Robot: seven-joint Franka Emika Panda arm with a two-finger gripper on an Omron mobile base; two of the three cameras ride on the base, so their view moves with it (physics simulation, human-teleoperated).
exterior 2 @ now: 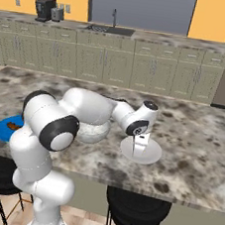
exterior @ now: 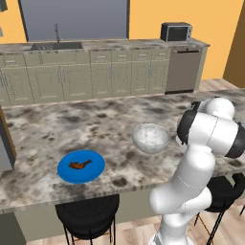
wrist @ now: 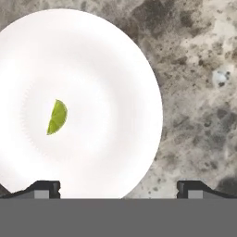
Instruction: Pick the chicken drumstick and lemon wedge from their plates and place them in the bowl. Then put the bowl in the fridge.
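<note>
The lemon wedge (wrist: 57,117) lies yellow-green on the pale plate (wrist: 115,60), left of centre in the hand view. My gripper (wrist: 118,187) hangs open just above that plate (exterior 2: 152,154), its fingertips (wrist: 46,187) wide apart and the wedge ahead of the left one. The same gripper (exterior 2: 139,147) points down over the plate in the right base view. The speckled bowl (exterior: 151,137) stands left of the plate, partly behind my arm (exterior 2: 94,131). The brown chicken drumstick (exterior: 80,165) rests on the blue plate (exterior: 64,170) near the counter's front left. The fridge is out of view.
The marble island counter (exterior: 57,129) has black stools (exterior: 88,217) along its front edge. Beige cabinets, a sink (exterior: 56,46) and a microwave (exterior: 176,31) line the back wall. A dark grey panel (exterior: 5,148) stands at the left edge.
</note>
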